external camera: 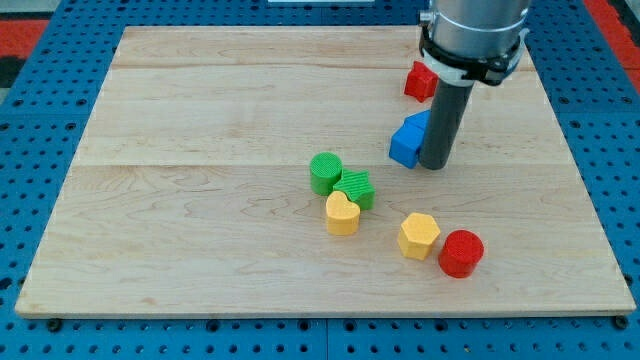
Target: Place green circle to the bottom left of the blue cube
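Our tip (434, 165) is a bare rod, no pincer to open or hold; it rests touching the blue cube (408, 140) at the cube's 4 o'clock; red block (420, 80) lies at 12 of the cube. The green circle (325, 172) sits near, at the cube's 8 o'clock, touching a green block (356, 188) and beside a yellow heart (342, 213); we judge it roughly placed. Yellow hexagon (418, 236), red cylinder (461, 253) lie at 6.

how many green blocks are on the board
2. The green circle sits near the board's middle; the second green block, a star, touches it at the lower right, above the yellow heart. My tip could hide little.
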